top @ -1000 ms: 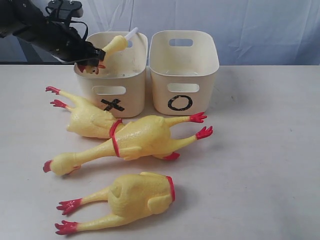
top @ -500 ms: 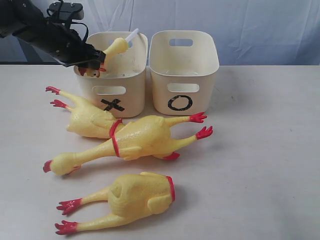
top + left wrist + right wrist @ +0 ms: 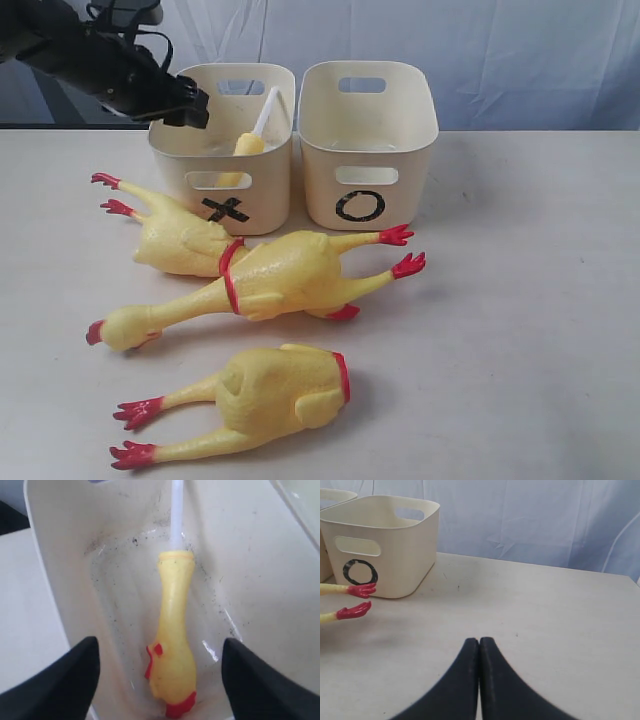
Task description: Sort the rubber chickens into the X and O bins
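My left gripper hangs open over the near left rim of the X bin. A chicken head and neck piece with a white tube lies loose inside that bin, below my open left gripper; the same piece shows leaning in the bin. The O bin stands to its right. On the table lie a whole chicken, a headless body behind it and another headless body in front. My right gripper is shut on nothing above the table, right of the O bin.
Red chicken feet lie near the O bin in the right wrist view. A pale blue cloth backdrop hangs behind the table. Bare table spreads on the right side.
My left gripper opened and let go of the head and neck piece, which dropped into the X bin. The gripper drew up and back a little.
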